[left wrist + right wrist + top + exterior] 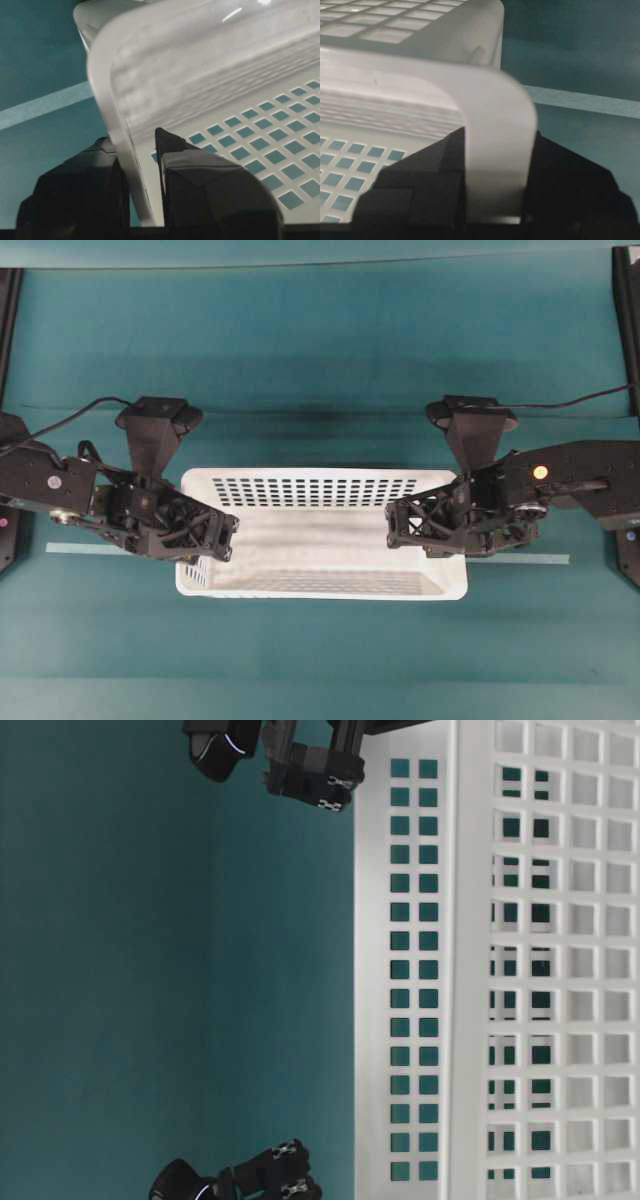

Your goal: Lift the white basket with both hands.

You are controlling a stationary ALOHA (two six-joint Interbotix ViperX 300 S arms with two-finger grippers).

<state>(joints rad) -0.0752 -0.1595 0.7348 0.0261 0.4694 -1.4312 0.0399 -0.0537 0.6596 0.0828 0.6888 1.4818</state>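
overhead exterior view shows the white basket over the teal counter, left gripper and right gripper fingers clamped on its end rims; next, i judge, both must rise evenly.

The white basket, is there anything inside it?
Empty. The overhead view looks straight into the white basket and shows only its bare slotted floor and walls; both wrist views show bare floor too.

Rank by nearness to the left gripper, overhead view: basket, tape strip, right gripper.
1. Basket: its left wall sits between the left gripper jaws.
2. Tape strip: on the mat, under the left arm, just outboard.
3. Right gripper: on the basket's far end.
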